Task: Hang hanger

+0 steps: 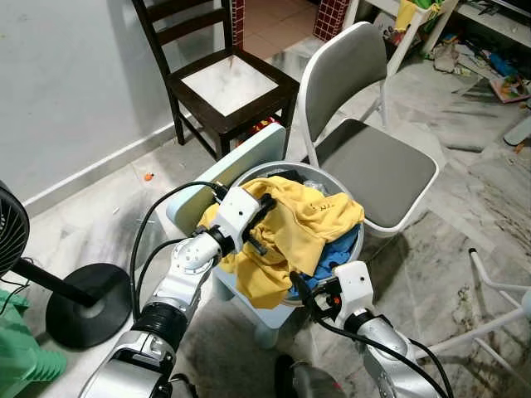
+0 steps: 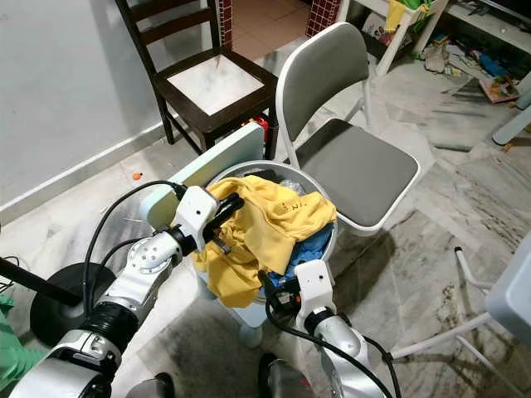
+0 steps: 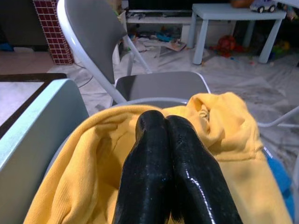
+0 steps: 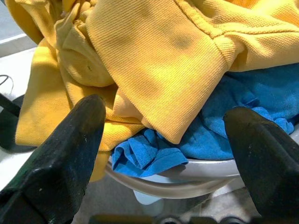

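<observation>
A yellow garment (image 1: 303, 222) is heaped over a blue cloth (image 1: 337, 254) in a round grey basket (image 1: 319, 167), which stands on a small pale-blue chair (image 1: 242, 164). My left gripper (image 1: 267, 204) is shut and rests against the garment's left side; its black fingers (image 3: 163, 154) press together with nothing seen between them. My right gripper (image 4: 166, 112) is open and sits low at the basket's front rim, facing the yellow fabric (image 4: 154, 60) and the blue cloth (image 4: 243, 107). I see no hanger.
A grey-and-white folding chair (image 1: 373, 157) stands right behind the basket. A dark wooden chair (image 1: 224, 83) is at the back left by the wall. A black fan base (image 1: 87, 303) sits on the floor at left. White rack legs (image 1: 489, 286) lie at right.
</observation>
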